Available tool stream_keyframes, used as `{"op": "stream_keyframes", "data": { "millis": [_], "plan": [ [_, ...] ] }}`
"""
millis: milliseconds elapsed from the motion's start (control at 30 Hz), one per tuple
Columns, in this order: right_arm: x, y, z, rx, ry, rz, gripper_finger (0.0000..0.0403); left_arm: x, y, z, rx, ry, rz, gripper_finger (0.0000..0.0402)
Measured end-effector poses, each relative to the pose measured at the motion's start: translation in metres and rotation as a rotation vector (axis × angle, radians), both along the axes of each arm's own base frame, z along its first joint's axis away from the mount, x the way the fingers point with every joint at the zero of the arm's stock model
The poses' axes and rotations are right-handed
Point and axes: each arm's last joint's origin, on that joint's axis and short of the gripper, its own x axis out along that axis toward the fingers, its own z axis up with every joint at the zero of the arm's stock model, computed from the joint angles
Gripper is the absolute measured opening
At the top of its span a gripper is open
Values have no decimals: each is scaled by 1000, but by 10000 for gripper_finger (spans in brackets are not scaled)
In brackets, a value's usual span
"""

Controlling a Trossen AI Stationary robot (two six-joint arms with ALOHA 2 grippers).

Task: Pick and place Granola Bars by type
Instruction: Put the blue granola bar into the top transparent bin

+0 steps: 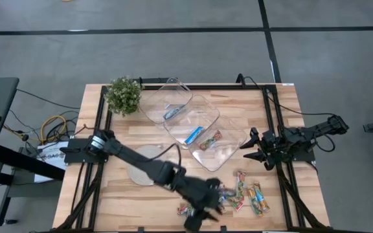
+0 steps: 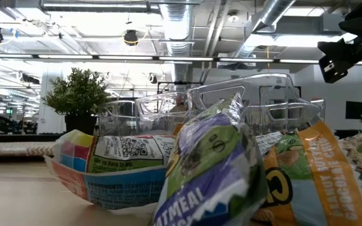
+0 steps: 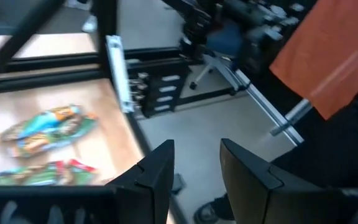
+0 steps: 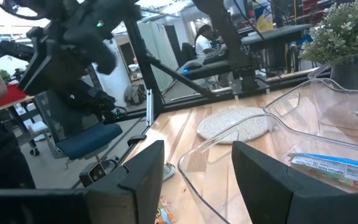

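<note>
Several multicoloured granola bars point(image 1: 245, 194) lie loose on the wooden table near its front edge; they fill the low view up close point(image 2: 212, 169). A blue-and-white bar point(image 1: 194, 135) and a multicoloured one point(image 1: 210, 140) lie in the clear trays point(image 1: 228, 152), and another bluish bar point(image 1: 171, 113) lies in the far tray. My left gripper point(image 1: 195, 221) hovers open at the near edge, just left of the pile, with nothing between its fingers point(image 3: 157, 171); bars point(image 3: 42, 130) show beside it. My right gripper point(image 1: 251, 149) waits open at the table's right side, by the trays.
A round grey mat point(image 1: 141, 169) lies partly under my left arm. A potted plant point(image 1: 123, 95) stands at the far left corner. Three clear trays point(image 4: 278, 143) run diagonally across the middle. A black frame point(image 1: 274, 116) borders the table's right side.
</note>
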Motion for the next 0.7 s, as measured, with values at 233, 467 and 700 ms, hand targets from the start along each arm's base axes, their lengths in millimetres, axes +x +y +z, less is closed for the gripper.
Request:
{"op": "stream_keyframes", "data": {
  "millis": [233, 467, 700],
  "plan": [
    [0, 0, 0, 0, 0, 0, 184, -22, -40, 0, 23, -8, -28, 121],
    [0, 0, 0, 0, 0, 0, 184, -32, -47, -10, 15, 134, 55, 121],
    [0, 0, 0, 0, 0, 0, 184, -45, -43, -26, -53, 405, 389, 121]
  ]
}}
